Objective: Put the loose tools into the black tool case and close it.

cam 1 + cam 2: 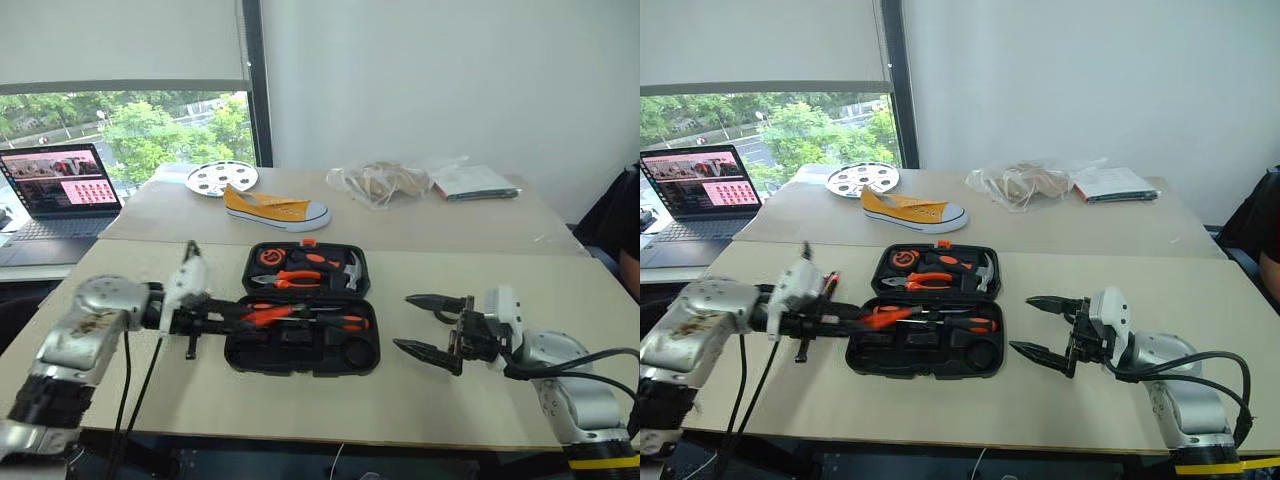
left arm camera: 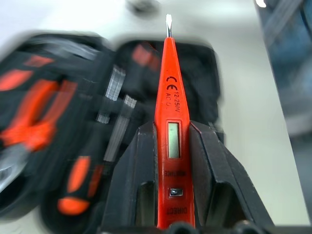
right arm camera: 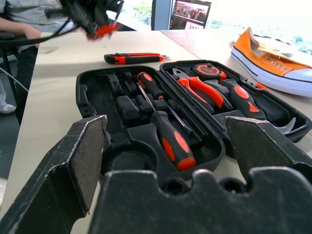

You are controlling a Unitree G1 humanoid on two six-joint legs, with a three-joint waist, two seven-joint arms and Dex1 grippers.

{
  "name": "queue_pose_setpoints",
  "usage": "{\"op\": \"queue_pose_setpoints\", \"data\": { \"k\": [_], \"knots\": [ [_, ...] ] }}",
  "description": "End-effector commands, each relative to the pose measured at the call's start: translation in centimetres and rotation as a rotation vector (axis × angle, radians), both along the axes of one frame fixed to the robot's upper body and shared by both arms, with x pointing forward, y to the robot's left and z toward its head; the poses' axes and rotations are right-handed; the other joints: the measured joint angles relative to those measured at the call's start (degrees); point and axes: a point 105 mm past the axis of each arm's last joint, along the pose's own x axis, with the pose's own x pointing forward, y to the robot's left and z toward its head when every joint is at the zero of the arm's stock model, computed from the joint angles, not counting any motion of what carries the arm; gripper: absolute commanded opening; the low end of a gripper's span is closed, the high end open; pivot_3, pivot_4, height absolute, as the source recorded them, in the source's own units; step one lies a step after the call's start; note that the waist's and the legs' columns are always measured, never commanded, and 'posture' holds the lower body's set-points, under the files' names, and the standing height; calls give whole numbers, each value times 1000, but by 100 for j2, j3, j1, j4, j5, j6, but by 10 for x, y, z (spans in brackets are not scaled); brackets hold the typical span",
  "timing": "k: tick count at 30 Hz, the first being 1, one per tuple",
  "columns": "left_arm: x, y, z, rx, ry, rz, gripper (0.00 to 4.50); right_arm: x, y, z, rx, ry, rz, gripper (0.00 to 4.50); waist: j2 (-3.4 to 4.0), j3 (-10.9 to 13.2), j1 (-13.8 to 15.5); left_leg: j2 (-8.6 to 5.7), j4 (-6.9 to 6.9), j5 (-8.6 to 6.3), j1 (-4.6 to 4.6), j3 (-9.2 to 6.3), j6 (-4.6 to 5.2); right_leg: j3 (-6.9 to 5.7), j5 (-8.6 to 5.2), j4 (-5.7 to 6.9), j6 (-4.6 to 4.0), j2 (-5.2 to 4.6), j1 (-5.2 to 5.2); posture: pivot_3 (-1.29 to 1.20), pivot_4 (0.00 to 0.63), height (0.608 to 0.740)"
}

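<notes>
Left pincer (image 2: 168, 161) grips slim orange tool (image 2: 169, 97).

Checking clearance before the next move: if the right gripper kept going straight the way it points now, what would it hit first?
Probably the black tool case. The right gripper is open and aimed at its near edge, toward the empty round slot and the screwdrivers. Its height above the table is uncertain.

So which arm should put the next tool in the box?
Left, probably. Its end effector already grips the slim orange tester pen beside the open tool case. The right end effector is open and holds nothing.
</notes>
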Motion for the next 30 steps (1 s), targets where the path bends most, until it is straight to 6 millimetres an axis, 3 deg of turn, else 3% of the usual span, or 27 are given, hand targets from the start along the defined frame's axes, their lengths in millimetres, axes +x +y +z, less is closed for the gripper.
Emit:
{"op": "queue_pose_setpoints", "data": {
  "k": [1,12,16,25,30],
  "knots": [
    [23,-4,-12,115,-73,4,443,-7,5,14,14,-46,17,4500,-1,0,-2,0,0,0,0,1,0,0,0,-1,0,3,0,0,150,740],
    [34,-5,-27,225,-54,-21,443,-12,6,14,27,-40,-3,4500,-6,3,-24,-1,5,-13,-5,-2,26,-7,-11,-3,20,-3,-2,0,150,740],
    [29,-9,-32,242,-20,-59,443,-11,7,14,31,-38,-1,4500,-6,3,-18,-8,8,-17,-4,0,34,-7,-13,-1,27,-7,0,0,150,740],
    [39,-19,-40,248,-4,7,443,-11,10,14,33,-28,7,4500,-6,3,-1,-11,10,-19,0,0,37,-5,-15,1,31,-8,2,0,150,740],
    [37,-13,-45,314,19,20,443,-12,12,15,35,-23,15,4500,-6,2,2,-10,19,-20,1,-1,38,-4,-14,3,33,-9,7,0,150,740]
  ]
}}
